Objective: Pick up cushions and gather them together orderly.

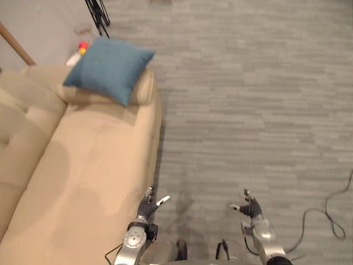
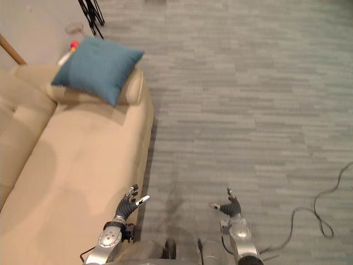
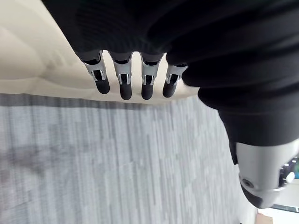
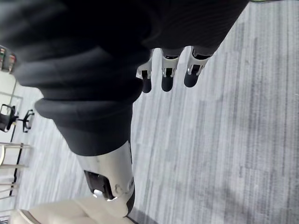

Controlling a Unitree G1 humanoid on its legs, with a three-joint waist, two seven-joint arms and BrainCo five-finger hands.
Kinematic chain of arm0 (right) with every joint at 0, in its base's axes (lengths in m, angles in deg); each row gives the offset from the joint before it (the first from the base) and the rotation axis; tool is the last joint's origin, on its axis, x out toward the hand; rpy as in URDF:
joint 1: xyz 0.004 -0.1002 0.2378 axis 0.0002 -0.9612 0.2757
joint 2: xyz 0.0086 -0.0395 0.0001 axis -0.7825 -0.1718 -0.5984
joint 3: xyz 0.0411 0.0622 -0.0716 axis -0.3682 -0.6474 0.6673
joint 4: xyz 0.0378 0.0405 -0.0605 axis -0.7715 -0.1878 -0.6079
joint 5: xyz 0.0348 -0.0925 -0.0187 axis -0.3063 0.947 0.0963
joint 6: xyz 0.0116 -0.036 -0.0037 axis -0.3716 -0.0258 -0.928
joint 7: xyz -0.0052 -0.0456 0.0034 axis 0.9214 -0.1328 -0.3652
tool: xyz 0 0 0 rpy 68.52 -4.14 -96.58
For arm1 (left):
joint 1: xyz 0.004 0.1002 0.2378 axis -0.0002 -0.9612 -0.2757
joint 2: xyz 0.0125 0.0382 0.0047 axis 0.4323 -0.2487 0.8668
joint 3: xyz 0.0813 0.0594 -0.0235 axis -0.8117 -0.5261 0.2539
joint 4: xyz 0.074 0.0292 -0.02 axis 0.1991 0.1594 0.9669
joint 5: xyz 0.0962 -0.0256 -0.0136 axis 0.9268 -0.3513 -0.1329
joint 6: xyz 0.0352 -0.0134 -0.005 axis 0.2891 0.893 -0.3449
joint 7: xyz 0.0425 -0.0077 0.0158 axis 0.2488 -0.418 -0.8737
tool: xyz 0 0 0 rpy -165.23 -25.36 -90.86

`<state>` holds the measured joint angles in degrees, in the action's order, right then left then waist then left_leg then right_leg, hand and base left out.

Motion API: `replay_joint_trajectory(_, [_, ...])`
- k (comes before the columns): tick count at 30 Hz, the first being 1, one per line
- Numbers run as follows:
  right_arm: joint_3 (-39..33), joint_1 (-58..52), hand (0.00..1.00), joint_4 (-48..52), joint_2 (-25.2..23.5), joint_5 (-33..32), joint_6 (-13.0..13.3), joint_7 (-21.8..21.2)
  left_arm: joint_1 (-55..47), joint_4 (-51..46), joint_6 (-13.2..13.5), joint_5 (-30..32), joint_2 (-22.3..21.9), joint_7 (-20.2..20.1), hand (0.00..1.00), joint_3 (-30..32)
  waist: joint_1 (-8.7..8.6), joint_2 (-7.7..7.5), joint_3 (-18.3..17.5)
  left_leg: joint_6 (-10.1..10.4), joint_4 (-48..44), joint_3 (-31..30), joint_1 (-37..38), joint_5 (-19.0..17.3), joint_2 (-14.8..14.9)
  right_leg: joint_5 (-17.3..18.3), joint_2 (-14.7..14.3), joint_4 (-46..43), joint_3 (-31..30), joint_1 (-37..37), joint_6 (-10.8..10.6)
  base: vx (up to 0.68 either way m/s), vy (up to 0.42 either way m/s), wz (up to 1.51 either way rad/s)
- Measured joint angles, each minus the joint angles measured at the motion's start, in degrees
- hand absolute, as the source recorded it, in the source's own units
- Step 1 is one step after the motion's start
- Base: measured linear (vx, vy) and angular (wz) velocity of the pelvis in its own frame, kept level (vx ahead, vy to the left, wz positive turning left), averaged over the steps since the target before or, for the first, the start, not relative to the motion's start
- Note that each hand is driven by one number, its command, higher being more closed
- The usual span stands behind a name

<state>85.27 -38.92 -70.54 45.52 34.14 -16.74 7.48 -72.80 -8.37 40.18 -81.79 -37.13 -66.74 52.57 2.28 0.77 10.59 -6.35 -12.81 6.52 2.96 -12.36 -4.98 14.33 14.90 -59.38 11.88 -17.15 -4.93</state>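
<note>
A blue square cushion [image 1: 109, 68] leans on the far armrest [image 1: 144, 88] of the beige sofa [image 1: 83, 165], far ahead of both hands. My left hand [image 1: 147, 207] hangs open over the sofa seat's front edge at the bottom, its fingers [image 3: 122, 81] straight and holding nothing. My right hand [image 1: 251, 209] hovers open above the grey floor to the right, its fingers [image 4: 168, 77] relaxed and empty.
Grey carpet floor [image 1: 248, 99] stretches right of the sofa. A black stand's legs [image 1: 98, 14] and small red and yellow objects [image 1: 81, 48] sit behind the armrest. A wooden pole [image 1: 15, 45] leans at the far left.
</note>
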Motion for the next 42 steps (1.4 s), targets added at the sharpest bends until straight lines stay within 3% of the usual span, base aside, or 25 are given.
replay_joint_trajectory(2, [0.0,0.3,0.0,0.0,-0.1,0.0,-0.1,0.0,1.0,0.1,-0.1,-0.1,1.0,-0.1,0.0,0.1,-1.36,0.16,0.2,1.0,1.9,-1.0,2.5,-0.6,0.9,1.2,0.1,7.9,4.0,-5.3,1.9,0.53,-0.015,0.22])
replay_joint_trajectory(4, [0.0,0.5,0.0,-0.5,0.4,0.0,-0.1,0.0,1.9,0.3,-0.2,0.0,1.1,-0.1,0.0,0.4,-1.8,1.61,1.5,2.6,3.1,-1.5,6.0,-1.5,3.3,-0.9,-3.4,23.4,4.9,-7.8,1.3,0.62,-0.075,0.14])
replay_joint_trajectory(7, [0.0,0.2,0.0,-1.3,0.6,0.0,-1.2,0.0,2.2,0.6,-0.2,0.2,1.3,0.1,0.0,1.5,-2.09,0.66,1.4,8.2,2.9,-3.2,11.8,-4.8,4.8,-14.9,-9.2,50.6,-1.3,-7.6,0.9,0.69,-0.157,0.29])
replay_joint_trajectory(9, [-0.1,0.0,0.0,-1.2,1.3,0.0,-1.3,0.0,2.4,2.1,-0.3,0.3,1.3,0.8,0.0,1.9,-3.34,0.35,0.9,10.2,-0.5,-7.0,14.2,-7.0,5.9,-23.9,-9.4,47.9,-4.1,-8.0,3.5,0.74,-0.236,0.66])
replay_joint_trajectory(10, [-0.2,0.2,0.0,-1.2,2.4,0.0,-1.4,-0.1,2.9,2.9,-0.3,0.2,-0.2,1.0,0.0,1.8,-3.53,3.25,0.5,11.0,-6.2,-8.1,12.4,-6.4,8.5,-22.3,-11.1,43.1,-2.0,-8.4,5.1,0.74,-0.252,0.44])
replay_joint_trajectory(11, [-0.2,0.6,0.0,-1.1,2.4,0.0,-1.4,-0.1,3.3,3.0,-0.2,0.2,-0.9,1.1,0.0,1.9,-3.43,4.45,0.4,13.1,-18.8,-7.9,6.8,-0.8,10.7,-18.0,-12.3,40.4,-0.3,-7.2,5.7,0.73,-0.262,0.34])
replay_joint_trajectory(13, [0.3,1.0,0.0,-1.0,2.1,-0.2,-1.3,-0.1,3.3,3.3,-0.3,0.2,-2.0,1.1,0.0,2.9,-2.44,4.86,1.5,14.8,-37.9,-7.6,-0.8,9.4,13.8,-14.9,-13.8,42.6,0.8,0.0,6.7,0.78,-0.274,0.22])
replay_joint_trajectory(14, [0.6,0.8,0.0,-1.1,1.6,-0.2,-1.3,0.0,3.3,3.2,-0.2,0.2,-2.1,1.1,0.0,3.1,-1.17,4.68,1.9,10.8,-51.1,-4.8,-6.9,5.8,17.0,-13.8,-15.4,45.6,0.9,6.7,7.8,0.8,-0.24,0.09])
replay_joint_trajectory(16, [0.6,1.4,0.0,-0.9,1.4,-0.3,-1.0,0.1,3.1,2.9,-0.2,0.1,-2.1,1.1,0.0,3.0,-0.11,3.64,2.5,9.1,-55.2,-3.1,-12.3,2.8,16.7,-13.4,-15.0,49.4,0.8,13.4,8.3,0.61,-0.111,0.08])
replay_joint_trajectory(18, [0.0,1.4,0.0,0.4,1.7,-0.8,-0.8,0.1,2.3,0.3,0.0,0.0,-2.1,1.1,0.0,3.0,1.33,1.58,2.5,7.9,-45.6,-0.2,-21.5,-0.1,13.8,-10.8,-12.7,55.5,1.8,21.1,5.4,0.62,-0.041,0.15])
replay_joint_trajectory(19, [-0.1,1.3,0.0,0.4,2.1,-0.9,-0.7,0.1,2.2,0.0,0.0,0.0,-2.2,1.0,0.0,3.0,1.67,1.95,2.6,8.0,-41.6,0.2,-23.2,-0.4,13.5,-10.3,-12.6,56.1,2.1,22.0,4.6,0.43,0.049,0.14])
replay_joint_trajectory(21, [-1.0,1.3,0.0,-0.6,3.9,-1.3,-1.0,0.1,1.4,0.0,0.0,0.0,-2.3,1.0,0.0,3.1,1.88,3.84,2.1,9.9,-16.1,2.4,-25.1,3.1,11.2,-6.6,-12.0,56.7,3.1,26.0,1.8,0.56,0.16,0.22])
replay_joint_trajectory(22, [-1.2,0.9,0.0,-0.9,3.8,-1.3,-1.0,0.1,0.8,0.0,0.0,0.0,-2.3,1.0,0.0,3.1,2.05,4.36,2.0,6.6,-10.3,3.9,-24.8,10.6,10.7,-5.3,-12.4,56.8,3.4,27.7,1.0,0.59,0.161,0.29])
replay_joint_trajectory(23, [-1.2,1.0,0.0,-2.2,2.9,-1.3,-1.2,0.3,0.5,0.4,-0.2,0.0,-2.2,1.0,0.0,3.1,2.64,3.16,2.0,2.7,-9.6,5.5,-22.6,11.0,9.3,-4.3,-11.0,56.9,2.7,29.5,0.9,0.6,0.158,0.54])
replay_joint_trajectory(24, [-1.2,1.2,0.0,-2.2,2.6,-1.2,-1.1,0.2,0.8,-0.3,-0.2,0.0,-2.0,1.1,0.0,4.2,3.04,1.58,1.2,1.1,-9.6,6.7,-22.8,9.9,7.5,-5.7,-9.7,57.0,2.2,29.6,1.6,0.6,0.158,0.64])
replay_joint_trajectory(26, [-1.1,2.1,0.0,-2.4,2.6,-1.1,-1.1,0.0,0.5,-1.1,-0.2,0.0,-2.3,1.1,0.0,5.5,3.3,1.44,1.1,-1.7,-12.9,8.2,-22.9,5.7,7.8,-6.7,-9.0,53.6,1.8,29.7,-0.3,0.57,0.209,0.58])
replay_joint_trajectory(28, [-1.1,3.1,0.0,-3.4,2.2,-0.6,-1.0,-0.1,-0.9,-1.0,-0.2,0.0,-2.4,1.0,0.0,5.7,3.51,0.87,0.8,-1.6,-12.5,7.5,-19.0,1.5,6.4,-5.8,-6.8,35.6,0.4,25.1,-5.0,0.56,0.206,0.5])
replay_joint_trajectory(29, [-1.1,2.8,0.0,-3.5,1.8,-0.5,-1.0,-0.1,-1.9,-1.0,-0.2,0.0,-2.2,1.0,0.0,5.6,3.19,0.42,0.6,-1.9,-11.0,5.8,-15.3,0.0,4.6,-10.4,-4.4,21.4,-1.0,20.2,-10.3,0.5,0.152,0.62])
replay_joint_trajectory(30, [-1.1,2.3,0.0,-3.5,1.6,-0.5,-1.0,-0.2,-2.3,-1.0,-0.2,0.0,-1.9,1.0,0.0,5.6,3.07,0.16,0.4,-2.0,-10.3,4.9,-13.4,-0.5,3.7,-10.6,-3.2,14.3,-1.6,17.7,-10.5,0.51,0.105,0.93])
replay_joint_trajectory(32, [-1.0,-0.1,0.0,-3.6,1.4,-0.1,-1.0,-0.2,-3.2,-0.9,-0.3,0.0,-1.2,1.2,0.0,5.7,2.82,0.11,0.1,-1.9,-7.3,-1.0,-5.7,-1.5,1.1,-5.1,-0.5,0.3,0.8,10.6,-3.9,0.56,0.038,1.25])
replay_joint_trajectory(35, [-1.0,-1.7,0.0,-3.0,0.9,-0.2,-1.0,-0.3,-2.7,-0.9,-0.3,0.0,-1.0,2.1,0.0,6.8,1.49,0.36,0.0,-2.0,-5.3,-10.4,-1.0,-1.5,0.6,-0.7,-3.2,9.6,0.9,3.1,1.0,0.47,-0.071,1.48])
replay_joint_trajectory(37, [-1.1,-3.8,0.0,-1.0,0.4,-0.2,-1.0,-0.3,-1.8,-0.8,-0.3,0.0,-1.2,2.2,0.0,6.9,1.23,0.33,-0.1,-1.6,-6.2,-15.0,0.0,-1.7,0.7,-1.0,-6.6,22.3,-4.5,0.0,0.1,0.47,-0.191,1.72])
replay_joint_trajectory(40, [-1.1,-6.0,0.0,0.4,-0.2,-0.3,-1.0,-0.2,-1.6,-0.8,-0.3,0.1,-1.4,2.4,0.0,6.8,1.11,-0.8,-0.7,3.2,-10.8,-22.9,-0.5,-4.7,0.2,-6.6,-10.2,40.0,-17.6,-0.9,-2.8,0.42,-0.294,2.01])
replay_joint_trajectory(41, [-1.3,-7.4,0.0,0.7,-0.5,-0.7,-1.1,-0.1,-1.6,-0.1,-0.3,0.1,-0.9,2.5,0.0,6.9,0.24,-2.02,-1.4,5.5,-13.3,-27.1,-0.3,-7.4,-1.1,-13.3,-9.5,40.9,-19.6,0.2,-2.9,0.42,-0.38,2.04])
replay_joint_trajectory(42, [-1.4,-7.6,0.0,0.6,0.0,-0.7,-1.3,-0.2,-1.5,0.5,-0.4,0.1,-2.2,2.6,0.0,6.8,0.67,-0.45,-1.9,6.0,-14.1,-28.1,-0.2,-8.4,0.4,-12.4,-10.2,39.3,-17.1,0.4,-2.0,0.4,-0.37,1.84])
